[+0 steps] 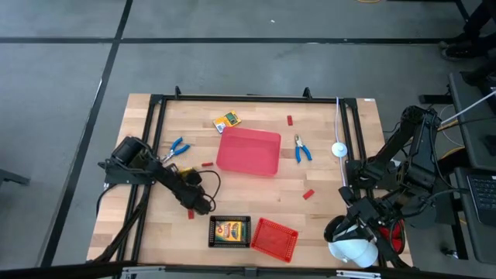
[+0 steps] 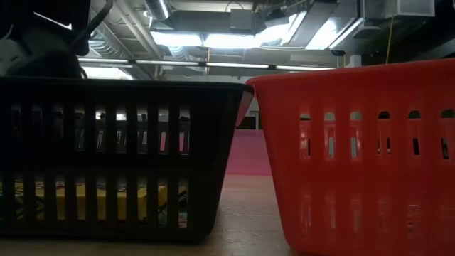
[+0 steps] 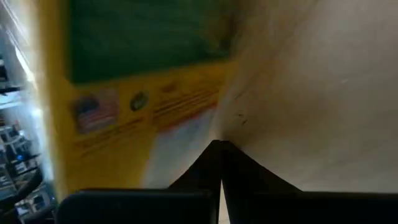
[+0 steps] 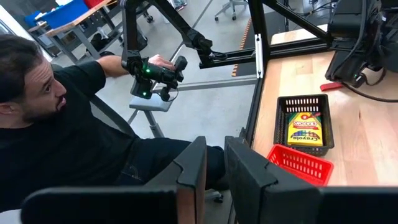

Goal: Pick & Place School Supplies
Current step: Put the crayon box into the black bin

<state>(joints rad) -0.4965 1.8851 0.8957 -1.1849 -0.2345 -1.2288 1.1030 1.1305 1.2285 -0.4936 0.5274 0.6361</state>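
A yellow-and-green card box (image 3: 143,93) fills the left wrist view, its small-print side toward the camera, next to bare wood. My left gripper (image 3: 217,149) is shut, its tips at that box's lower edge. From above, the gripper (image 1: 203,203) sits low beside the black tray (image 1: 212,231), and this box is partly hidden under it. A second box (image 1: 230,231) lies in the tray, and a third (image 1: 227,120) lies at the far side. Two blue-handled pliers (image 1: 177,149) (image 1: 301,147) and several small red blocks (image 1: 308,194) lie loose. My right gripper (image 4: 214,163) hangs raised off the near right corner, narrowly open and empty. My left gripper has its shut fingertips (image 3: 211,155) at the pale lower edge of the card box (image 3: 186,134), slanting down toward the table. Nothing shows between the fingers. Whether the tips touch the box cannot be told.
The large red tray (image 1: 249,151) lies mid-table and a red mesh basket (image 1: 273,236) stands by the black tray at the near edge. A black frame (image 1: 155,101) borders the table. A person (image 4: 56,124) sits beyond the near edge, hand (image 4: 158,61) on a control arm.
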